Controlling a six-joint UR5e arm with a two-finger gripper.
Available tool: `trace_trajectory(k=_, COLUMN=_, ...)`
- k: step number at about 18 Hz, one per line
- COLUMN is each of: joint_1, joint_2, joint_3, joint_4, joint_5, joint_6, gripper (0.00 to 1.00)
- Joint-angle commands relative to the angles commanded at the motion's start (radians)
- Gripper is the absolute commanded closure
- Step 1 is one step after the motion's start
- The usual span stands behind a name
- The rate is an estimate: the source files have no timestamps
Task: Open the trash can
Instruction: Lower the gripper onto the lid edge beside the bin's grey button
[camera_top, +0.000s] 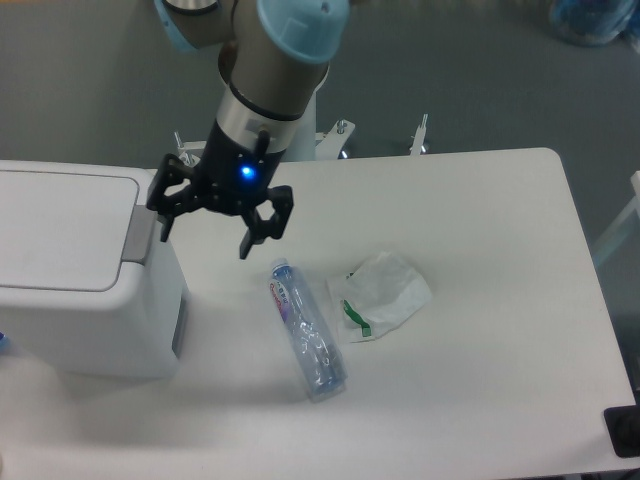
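Note:
The trash can (80, 300) is a large white boxy bin at the left of the table, with a flat white lid (60, 228) lying shut and a grey push tab (136, 232) on its right edge. My gripper (205, 235) hangs just right of the tab, above the table, with its black fingers spread open and nothing between them. The left finger (164, 228) is close beside the tab; I cannot tell whether it touches.
A clear plastic bottle (306, 330) lies on its side on the white table (480, 400), below the gripper. A crumpled white plastic wrapper (378, 296) lies to its right. A dark object (625, 432) sits at the table's right front edge.

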Motion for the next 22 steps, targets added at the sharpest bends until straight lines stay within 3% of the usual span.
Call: trace_trajectory(k=22, joint_1=-0.014, joint_2=-0.017, joint_3=-0.021, joint_4=0.011, joint_5=0.009, joint_6=0.005, gripper=0.00)
